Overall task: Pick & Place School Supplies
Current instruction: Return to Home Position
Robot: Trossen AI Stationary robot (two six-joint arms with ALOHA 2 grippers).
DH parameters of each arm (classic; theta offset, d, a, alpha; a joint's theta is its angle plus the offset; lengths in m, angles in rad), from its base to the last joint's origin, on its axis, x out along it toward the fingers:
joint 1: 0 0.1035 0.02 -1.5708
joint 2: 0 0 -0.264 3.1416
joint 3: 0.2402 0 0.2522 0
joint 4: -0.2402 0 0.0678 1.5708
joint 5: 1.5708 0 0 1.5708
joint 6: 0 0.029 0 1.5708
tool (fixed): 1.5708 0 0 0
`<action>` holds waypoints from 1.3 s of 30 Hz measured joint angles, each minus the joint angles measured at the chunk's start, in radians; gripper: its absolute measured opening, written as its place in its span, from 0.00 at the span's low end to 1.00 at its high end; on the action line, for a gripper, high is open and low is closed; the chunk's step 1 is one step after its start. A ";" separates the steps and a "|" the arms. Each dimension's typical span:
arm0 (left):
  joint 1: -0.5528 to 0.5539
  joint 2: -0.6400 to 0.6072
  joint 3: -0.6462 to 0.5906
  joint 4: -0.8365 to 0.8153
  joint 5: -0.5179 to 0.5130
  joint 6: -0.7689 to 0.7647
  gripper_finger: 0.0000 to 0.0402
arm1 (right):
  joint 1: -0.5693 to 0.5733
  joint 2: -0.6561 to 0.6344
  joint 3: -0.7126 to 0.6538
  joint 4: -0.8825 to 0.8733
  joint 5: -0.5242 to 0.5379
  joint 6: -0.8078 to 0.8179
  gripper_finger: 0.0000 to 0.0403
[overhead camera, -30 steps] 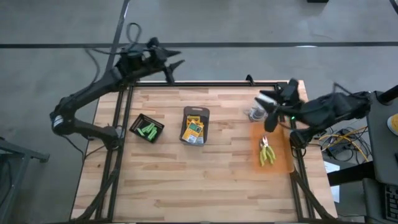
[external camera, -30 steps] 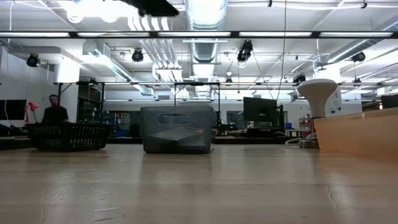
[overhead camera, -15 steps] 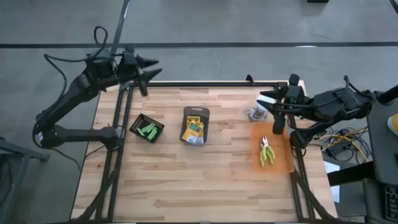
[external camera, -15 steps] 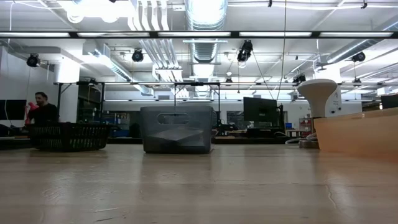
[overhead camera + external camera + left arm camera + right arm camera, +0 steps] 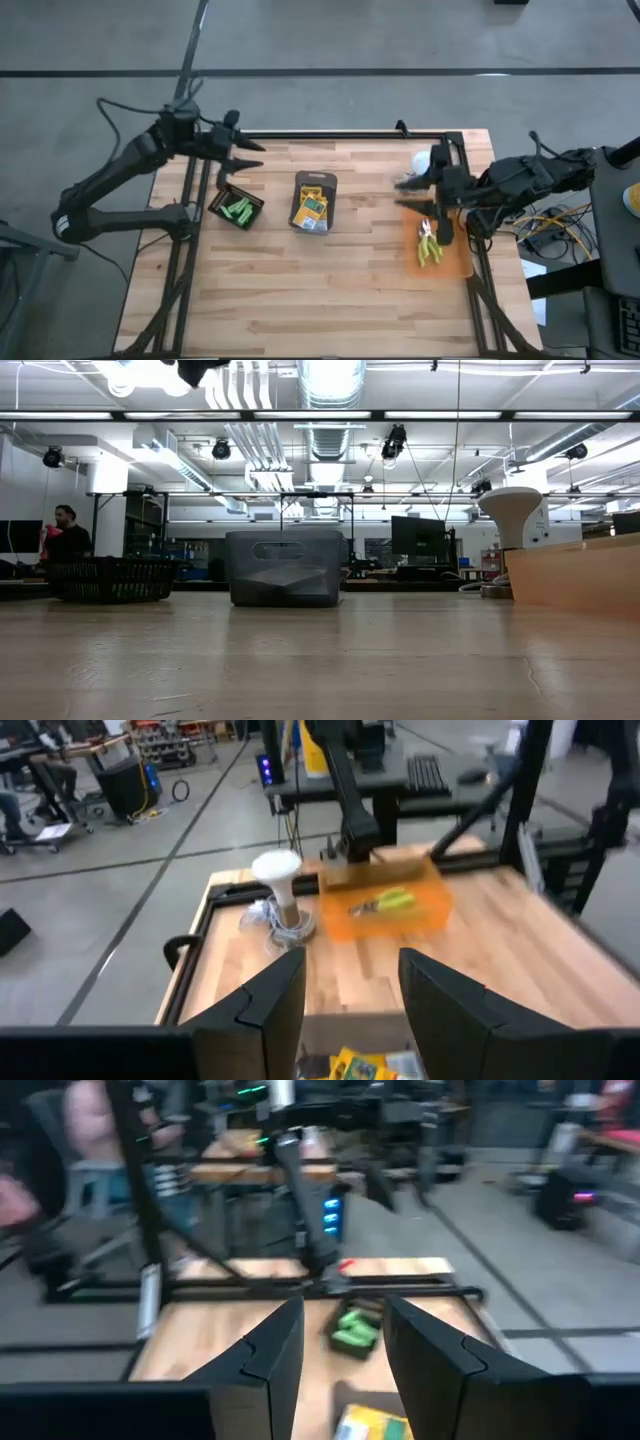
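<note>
Yellow-and-green crayon boxes (image 5: 312, 208) lie in a grey bin (image 5: 314, 182) at mid-table. Bright-green sticks (image 5: 238, 210) lie in a small black tray (image 5: 222, 196) to its left. Pliers with yellow-green handles (image 5: 429, 246) rest on an orange tray (image 5: 452, 262) at the right. My left gripper (image 5: 252, 157) hovers open over the table's far left corner, above the black tray, with nothing between its fingers (image 5: 352, 960). My right gripper (image 5: 400, 192) hovers open over the far end of the orange tray, pointing toward the bin, also with nothing in it (image 5: 343, 1308).
A lamp with a white head (image 5: 421, 160) stands at the far right, just beyond my right gripper. A black frame rail (image 5: 340, 134) runs along the far edge. Bare wood fills the table's near half. A person (image 5: 65, 532) shows in the room behind.
My left gripper has come from beyond the far edge toward the table's left and near side, sinking, and now hangs over the far left corner. My right gripper has turned and shifted from beside the lamp toward the table's left and near side.
</note>
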 joint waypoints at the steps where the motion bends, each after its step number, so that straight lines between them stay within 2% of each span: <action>1: 0.000 -0.005 -0.038 0.025 0.000 0.024 0.42 | 0.000 -0.003 -0.016 0.007 -0.027 -0.001 0.32; 4: 0.000 -0.015 -0.174 0.175 0.001 0.043 0.42 | 0.001 -0.020 -0.079 0.062 -0.055 -0.004 0.31; 8: 0.003 -0.020 -0.352 0.434 0.000 -0.051 0.42 | 0.000 -0.078 -0.185 0.185 -0.091 -0.025 0.30; 12: 0.023 -0.035 -0.468 0.582 0.002 -0.122 0.42 | 0.001 -0.160 -0.312 0.271 -0.112 0.012 0.31; 17: 0.071 -0.088 -0.511 0.592 0.014 -0.182 0.42 | -0.001 -0.280 -0.494 0.405 -0.089 0.051 0.33; 22: 0.120 -0.155 -0.511 0.526 0.093 -0.186 0.42 | 0.000 -0.401 -0.664 0.571 -0.092 0.029 0.33; 27: 0.147 -0.212 -0.512 0.436 0.098 -0.183 0.42 | -0.001 -0.508 -0.797 0.678 -0.088 0.033 0.32; 34: 0.146 -0.280 -0.599 0.408 0.117 -0.215 0.42 | -0.001 -0.607 -0.902 0.788 -0.088 0.008 0.30; 39: 0.146 -0.348 -0.701 0.513 0.117 -0.283 0.42 | 0.000 -0.661 -0.926 0.797 -0.088 -0.005 0.32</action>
